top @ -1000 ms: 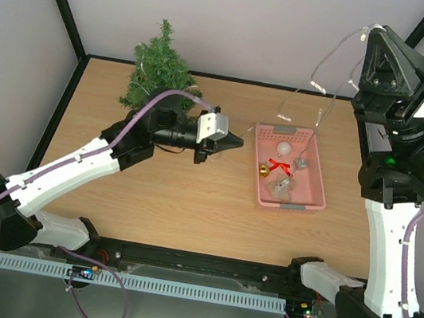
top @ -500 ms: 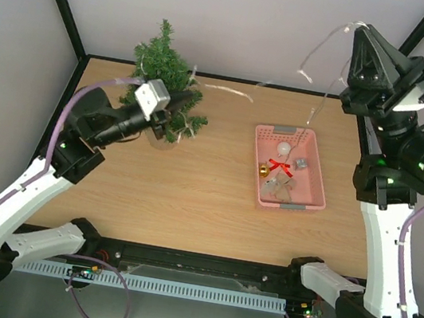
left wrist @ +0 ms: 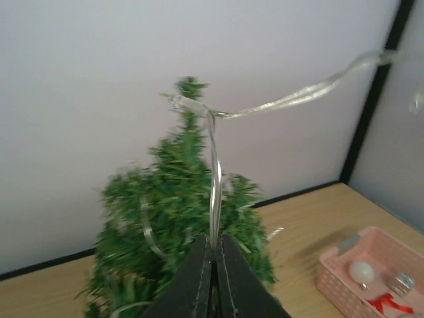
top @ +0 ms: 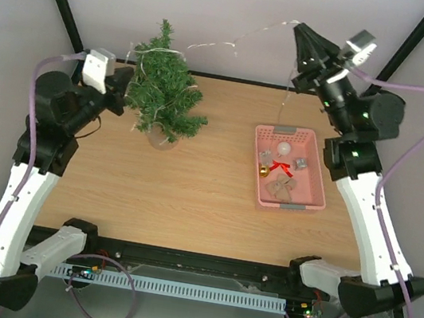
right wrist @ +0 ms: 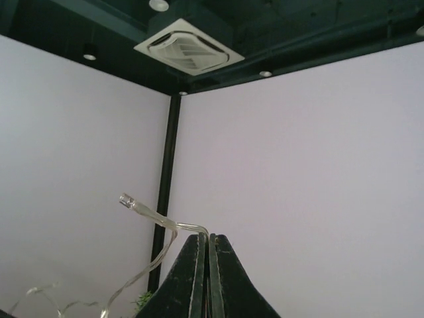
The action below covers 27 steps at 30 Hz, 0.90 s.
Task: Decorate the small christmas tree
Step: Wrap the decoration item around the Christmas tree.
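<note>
The small christmas tree (top: 163, 91) stands at the table's back left, dark green, with a clear light string (top: 214, 45) draped over it. My left gripper (top: 125, 74) is beside the tree's left and shut on the string (left wrist: 214, 179), which runs up past the treetop (left wrist: 189, 87). My right gripper (top: 300, 33) is raised high at the back right and shut on the string's other end (right wrist: 149, 212). The string hangs in the air between both grippers.
A pink basket (top: 313, 195) at the right holds a white ball (top: 284, 149), a gold bell, a red bow (top: 279, 167) and other ornaments; it also shows in the left wrist view (left wrist: 344, 265). Walls and black frame posts enclose the back and sides.
My left gripper has swung from the table's middle to the tree's left side, pulling the string across the tree. My right gripper has moved left, carrying its end of the string.
</note>
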Each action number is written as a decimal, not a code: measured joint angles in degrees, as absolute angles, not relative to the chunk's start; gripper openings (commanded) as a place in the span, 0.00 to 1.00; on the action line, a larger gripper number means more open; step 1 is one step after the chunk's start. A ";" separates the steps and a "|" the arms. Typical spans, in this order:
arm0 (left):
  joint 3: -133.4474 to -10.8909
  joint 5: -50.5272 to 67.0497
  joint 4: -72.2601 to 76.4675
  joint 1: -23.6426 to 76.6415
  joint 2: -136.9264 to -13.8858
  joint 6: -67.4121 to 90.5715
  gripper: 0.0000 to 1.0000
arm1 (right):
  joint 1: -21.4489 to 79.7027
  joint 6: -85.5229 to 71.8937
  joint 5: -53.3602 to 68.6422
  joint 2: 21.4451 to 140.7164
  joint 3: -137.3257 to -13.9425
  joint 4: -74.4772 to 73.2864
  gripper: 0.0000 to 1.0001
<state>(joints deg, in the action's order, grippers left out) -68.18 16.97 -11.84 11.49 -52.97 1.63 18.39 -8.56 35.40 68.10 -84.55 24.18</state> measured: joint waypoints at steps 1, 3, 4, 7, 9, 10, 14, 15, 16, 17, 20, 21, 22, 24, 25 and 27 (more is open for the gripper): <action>-68.07 17.08 -12.21 9.61 -52.34 2.28 0.03 | 19.35 -7.68 35.20 69.21 -84.99 24.18 0.02; -68.05 17.58 -12.49 6.74 -51.57 3.55 0.03 | 21.39 -6.04 34.81 72.29 -87.11 24.03 0.02; -68.05 17.98 -12.49 5.17 -51.33 4.25 0.03 | 22.28 -5.37 34.72 74.15 -88.68 24.10 0.02; -68.05 18.44 -12.43 1.87 -51.53 5.96 0.03 | 23.79 -4.43 34.63 79.57 -93.78 24.97 0.02; -68.03 18.68 -12.25 -0.21 -52.38 7.18 0.03 | 24.16 -4.21 34.57 83.18 -97.38 25.82 0.02; -67.99 19.29 -12.03 -0.89 -53.04 8.01 0.03 | 24.34 -4.19 34.61 85.27 -99.61 26.24 0.02; -67.42 21.78 -10.28 -7.27 -55.57 11.57 0.03 | 24.53 -4.27 35.46 92.42 -106.61 28.21 0.02; -67.37 22.50 -9.82 -8.58 -56.25 12.51 0.03 | 24.60 -4.29 35.70 94.21 -108.40 28.29 0.02; -67.33 23.20 -8.99 -10.15 -57.08 13.69 0.03 | 24.67 -4.23 35.79 96.49 -110.89 28.38 0.02; -67.20 23.79 -8.21 -11.18 -57.65 14.76 0.03 | 24.69 -4.23 35.81 98.45 -112.92 28.25 0.02; -66.78 25.50 -5.30 -13.87 -59.53 18.46 0.03 | 24.99 -3.86 35.59 104.14 -119.39 27.31 0.02; -66.78 26.00 -4.36 -14.66 -60.42 19.86 0.03 | 25.06 -3.68 35.44 106.52 -122.34 26.85 0.02; -66.81 26.33 -3.57 -15.22 -61.25 20.99 0.03 | 25.10 -3.51 35.38 108.25 -124.31 26.52 0.02; -66.81 27.03 -2.07 -16.29 -63.51 23.55 0.03 | 25.19 -2.87 35.03 111.18 -127.07 25.69 0.02; -66.81 27.11 -1.58 -16.58 -64.55 24.60 0.03 | 25.21 -2.48 34.79 112.22 -127.61 25.43 0.02; -66.81 27.35 -0.67 -16.95 -67.02 26.63 0.03 | 25.26 -1.23 33.87 113.93 -127.83 24.58 0.02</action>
<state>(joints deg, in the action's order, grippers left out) -66.81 27.35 -0.67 -16.95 -67.02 26.63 25.26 -1.23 33.87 113.93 -127.83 24.58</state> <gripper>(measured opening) 0.030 0.017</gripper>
